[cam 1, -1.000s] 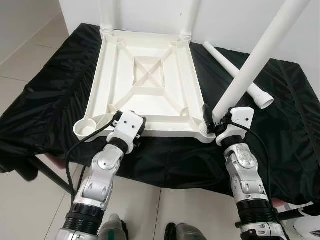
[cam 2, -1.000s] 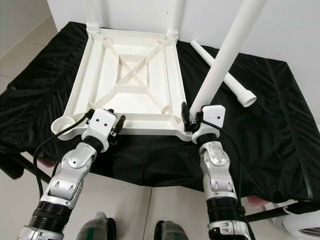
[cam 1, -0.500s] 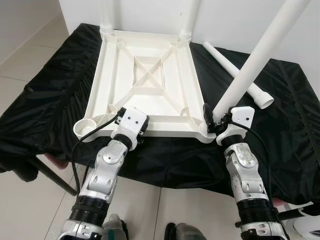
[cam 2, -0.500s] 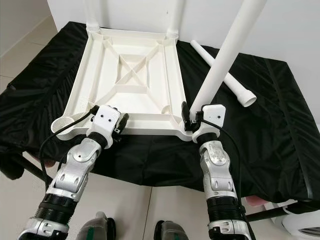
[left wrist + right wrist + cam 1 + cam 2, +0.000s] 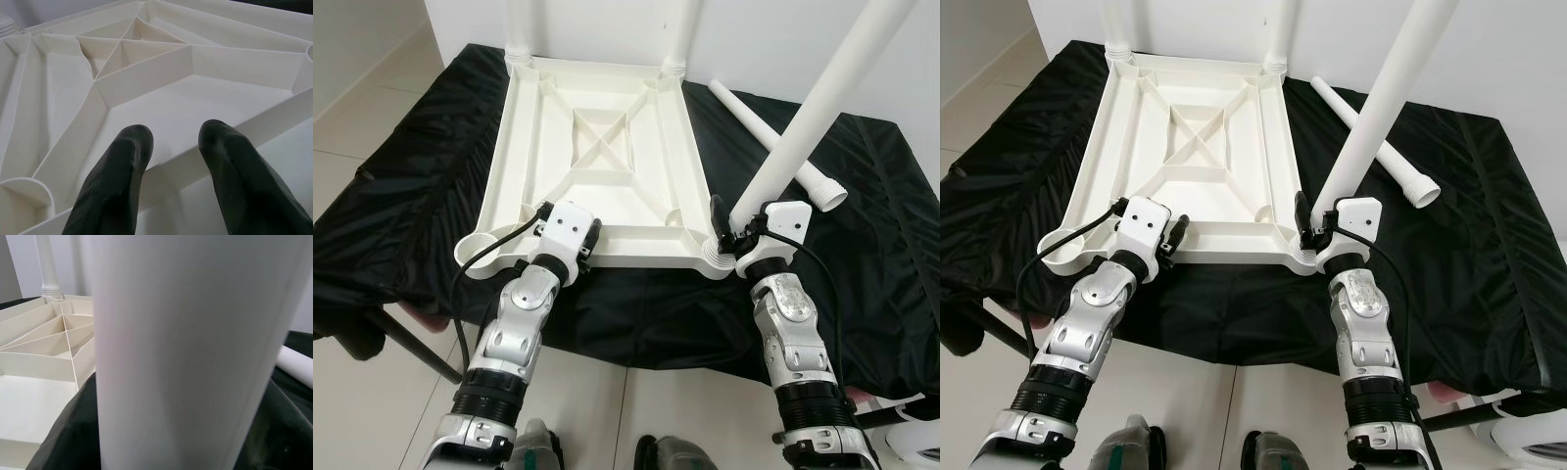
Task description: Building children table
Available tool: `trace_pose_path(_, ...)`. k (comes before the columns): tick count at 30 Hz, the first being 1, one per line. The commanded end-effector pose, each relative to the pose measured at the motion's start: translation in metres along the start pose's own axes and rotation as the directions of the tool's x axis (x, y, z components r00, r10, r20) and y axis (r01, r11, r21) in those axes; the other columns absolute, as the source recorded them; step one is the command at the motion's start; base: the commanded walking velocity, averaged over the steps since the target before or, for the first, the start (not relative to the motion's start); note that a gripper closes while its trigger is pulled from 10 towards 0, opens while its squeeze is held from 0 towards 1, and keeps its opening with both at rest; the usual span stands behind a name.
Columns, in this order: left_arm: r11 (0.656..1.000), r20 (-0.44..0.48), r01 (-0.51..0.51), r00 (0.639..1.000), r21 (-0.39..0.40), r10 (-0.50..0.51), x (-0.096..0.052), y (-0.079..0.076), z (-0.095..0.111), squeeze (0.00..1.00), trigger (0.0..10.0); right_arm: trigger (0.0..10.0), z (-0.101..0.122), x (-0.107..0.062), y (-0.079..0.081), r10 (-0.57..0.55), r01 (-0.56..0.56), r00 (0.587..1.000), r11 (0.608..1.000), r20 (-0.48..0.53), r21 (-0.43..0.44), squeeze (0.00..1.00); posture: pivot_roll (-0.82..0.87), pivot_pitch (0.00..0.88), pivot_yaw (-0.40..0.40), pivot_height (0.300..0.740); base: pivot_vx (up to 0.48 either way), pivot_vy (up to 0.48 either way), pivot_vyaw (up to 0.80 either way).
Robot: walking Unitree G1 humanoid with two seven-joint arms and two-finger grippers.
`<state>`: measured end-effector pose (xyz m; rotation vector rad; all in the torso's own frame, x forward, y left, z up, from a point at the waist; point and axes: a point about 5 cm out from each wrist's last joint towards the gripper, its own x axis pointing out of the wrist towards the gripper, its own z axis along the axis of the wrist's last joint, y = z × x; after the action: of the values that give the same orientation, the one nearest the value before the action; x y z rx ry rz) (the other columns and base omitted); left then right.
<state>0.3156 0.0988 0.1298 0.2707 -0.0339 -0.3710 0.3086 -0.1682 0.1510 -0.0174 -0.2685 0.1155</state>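
Note:
The white plastic table top (image 5: pixel 607 211) lies upside down on the black cloth. Two white legs (image 5: pixel 521 24) (image 5: pixel 683 29) stand in its far corner sockets. My right gripper (image 5: pixel 736 230) is shut on a third leg (image 5: pixel 808 117), which leans up and right from the near right socket (image 5: pixel 717 257). That leg (image 5: pixel 186 352) is close up in the right wrist view. My left gripper (image 5: pixel 176 142) is open, its fingertips (image 5: pixel 127 147) over the near rim, right of the empty near left socket (image 5: pixel 480 250). A fourth leg (image 5: pixel 741 108) lies loose at the back right.
The black cloth (image 5: pixel 411 176) drapes over the work surface and hangs off its near edge. Pale tiled floor (image 5: pixel 352 117) lies to the left, a white wall behind. A dark bar (image 5: pixel 401 338) sticks out low on the left. A white object (image 5: pixel 915 441) sits at the lower right.
My left gripper has moved a little forward and inward onto the table top's near rim. The right gripper and its leg have stayed put.

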Motion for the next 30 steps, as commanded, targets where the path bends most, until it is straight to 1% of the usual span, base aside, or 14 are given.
trace_pose_path(1,0.998,-0.056,-0.057,0.997,0.013,0.058,-0.004,-0.002,-0.015,0.0,10.0,10.0,-0.001,0.0,-0.006,-0.031,0.031,1.0,1.0,0.0,0.005,0.0,0.01,0.061,-0.062,0.74,0.0,0.0,0.0)
trace_pose_path(4,0.998,-0.056,-0.057,0.997,0.013,0.058,-0.004,-0.002,-0.015,0.0,10.0,10.0,-0.001,0.0,-0.006,-0.031,0.031,1.0,1.0,0.0,0.005,0.0,0.01,0.061,-0.062,0.74,0.0,0.0,0.0)
trace_pose_path(6,0.999,-0.059,-0.038,0.997,0.031,0.039,-0.006,-0.005,-0.018,0.0,10.0,10.0,0.0,0.0,-0.008,-0.021,0.021,1.0,1.0,0.001,-0.001,0.0,0.01,0.057,-0.064,0.74,0.0,0.0,0.0)
trace_pose_path(11,0.999,-0.058,-0.04,0.997,0.034,0.042,-0.005,-0.003,-0.018,0.0,10.0,10.0,0.001,-0.002,-0.011,0.007,-0.007,1.0,1.0,-0.003,-0.007,0.0,0.01,0.055,-0.066,0.74,0.0,0.0,0.0)
trace_pose_path(16,0.999,-0.058,-0.04,0.997,0.034,0.042,-0.005,-0.003,-0.018,0.0,10.0,10.0,0.001,-0.002,-0.011,0.007,-0.007,1.0,1.0,-0.003,-0.007,0.0,0.01,0.055,-0.066,0.74,0.0,0.0,0.0)
trace_pose_path(17,0.999,-0.057,-0.041,0.997,0.034,0.043,-0.005,-0.003,-0.019,0.0,10.0,10.0,0.001,-0.002,-0.011,0.018,-0.018,1.0,1.0,-0.004,-0.005,0.0,0.01,0.054,-0.064,0.74,0.0,0.0,0.0)
trace_pose_path(18,0.998,-0.051,-0.045,0.998,0.032,0.047,-0.004,-0.002,-0.017,0.0,10.0,10.0,0.002,-0.004,-0.014,0.066,-0.066,0.998,0.998,-0.008,-0.005,0.0,0.01,0.042,-0.068,0.74,0.0,0.0,0.0)
trace_pose_path(20,0.998,-0.051,-0.045,0.998,0.032,0.047,-0.004,-0.002,-0.017,0.0,10.0,10.0,0.002,-0.004,-0.014,0.066,-0.066,0.998,0.998,-0.008,-0.005,0.0,0.01,0.042,-0.068,0.74,0.0,0.0,0.0)
trace_pose_path(21,0.998,-0.047,-0.049,0.998,0.03,0.05,-0.003,-0.001,-0.016,0.0,10.0,10.0,0.002,-0.004,-0.016,0.104,-0.104,0.995,0.995,-0.013,-0.002,0.0,0.01,0.042,-0.068,0.74,0.0,0.0,0.0)
trace_pose_path(23,0.998,-0.047,-0.049,0.998,0.03,0.05,-0.003,-0.001,-0.016,0.0,10.0,10.0,0.002,-0.004,-0.016,0.104,-0.104,0.995,0.995,-0.013,-0.002,0.0,0.01,0.042,-0.068,0.74,0.0,0.0,0.0)
trace_pose_path(24,0.998,-0.043,-0.053,0.998,0.029,0.054,-0.003,0.0,-0.015,0.0,10.0,10.0,0.003,-0.006,-0.016,0.152,-0.152,0.988,0.988,-0.016,-0.001,0.0,0.01,0.037,-0.073,0.74,0.0,0.0,0.0)
trace_pose_path(25,0.998,-0.043,-0.053,0.998,0.029,0.054,-0.003,0.0,-0.015,0.0,10.0,10.0,0.003,-0.006,-0.016,0.152,-0.152,0.988,0.988,-0.016,-0.001,0.0,0.01,0.037,-0.073,0.74,0.0,0.0,0.0)
trace_pose_path(26,0.998,-0.04,-0.057,0.998,0.025,0.058,-0.002,0.001,-0.014,0.0,10.0,10.0,0.004,-0.007,-0.016,0.19,-0.19,0.982,0.982,-0.021,0.001,0.0,0.01,0.033,-0.076,0.74,0.0,0.0,0.0)
trace_pose_path(30,0.998,-0.037,-0.062,0.997,0.023,0.062,-0.001,0.001,-0.014,0.0,10.0,10.0,0.004,-0.01,-0.014,0.226,-0.226,0.974,0.974,-0.029,0.003,0.0,0.01,0.033,-0.078,0.74,0.0,0.0,0.0)
